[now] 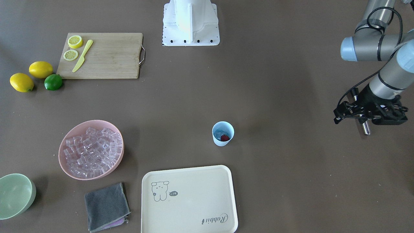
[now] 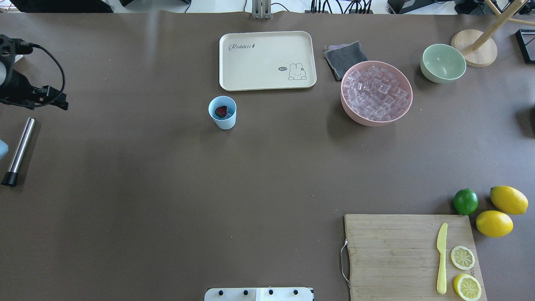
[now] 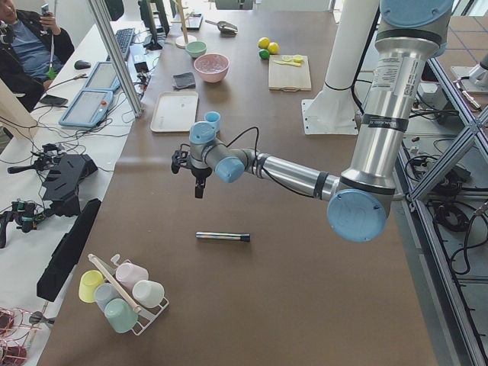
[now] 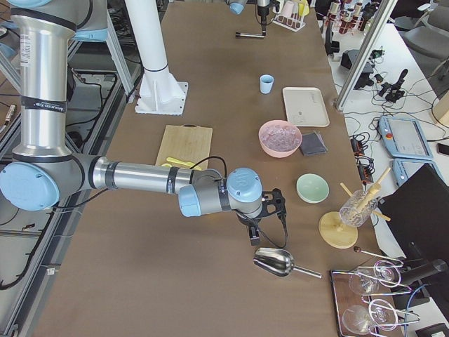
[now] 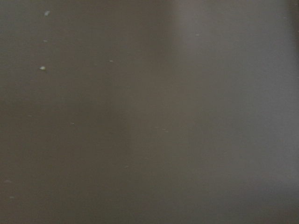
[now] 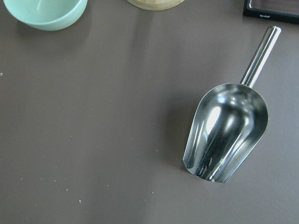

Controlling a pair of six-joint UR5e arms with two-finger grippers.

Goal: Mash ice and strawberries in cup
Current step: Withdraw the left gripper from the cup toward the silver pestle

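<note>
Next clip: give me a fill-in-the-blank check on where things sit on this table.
1. The strawberry sits inside the light-blue ____.
2. The pink bowl is full of clear ____ cubes.
3. The yellow knife lies on the wooden ____.
4. The steel muddler lies flat on the ____.
Missing words: cup; ice; cutting board; table.

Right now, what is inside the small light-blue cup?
Inside the cup are one red strawberry and some clear ice beside it. What lies beneath them, at the cup's bottom, is covered.
</note>
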